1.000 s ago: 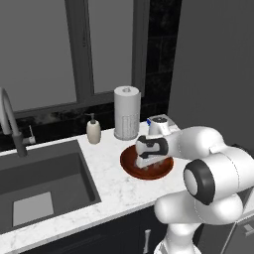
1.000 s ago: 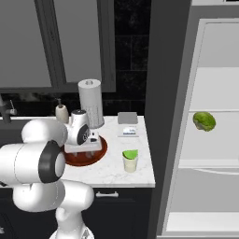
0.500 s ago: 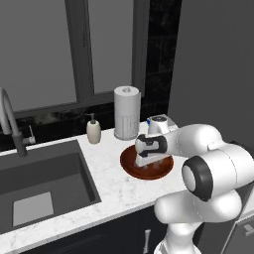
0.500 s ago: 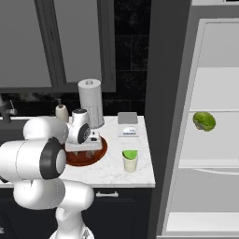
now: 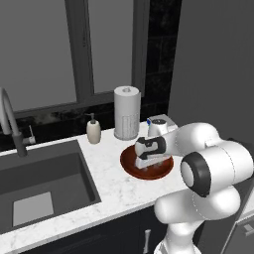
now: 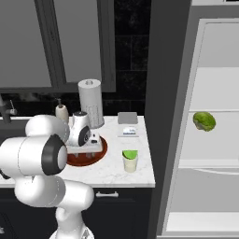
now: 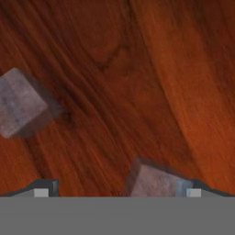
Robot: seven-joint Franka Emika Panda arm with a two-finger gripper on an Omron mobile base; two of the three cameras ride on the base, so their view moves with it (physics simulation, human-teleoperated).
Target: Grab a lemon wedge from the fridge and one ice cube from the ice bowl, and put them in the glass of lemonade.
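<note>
The reddish-brown ice bowl sits on the counter, and my gripper points straight down into it. In the hand view the gripper is open just above the wooden bowl floor. One ice cube lies between the fingertips, closer to the right one. Another ice cube lies off to the left. The glass of lemonade stands right of the bowl, and a bright green lemon wedge sits in its top. The fridge stands open.
A tall white perforated cylinder and a cream soap bottle stand behind the bowl. The sink and its faucet are on the left. A small white box lies by the wall. A green rounded item rests on a fridge shelf.
The hand has sunk slightly lower into the ice bowl. The jaws have stayed open, and nothing else has moved.
</note>
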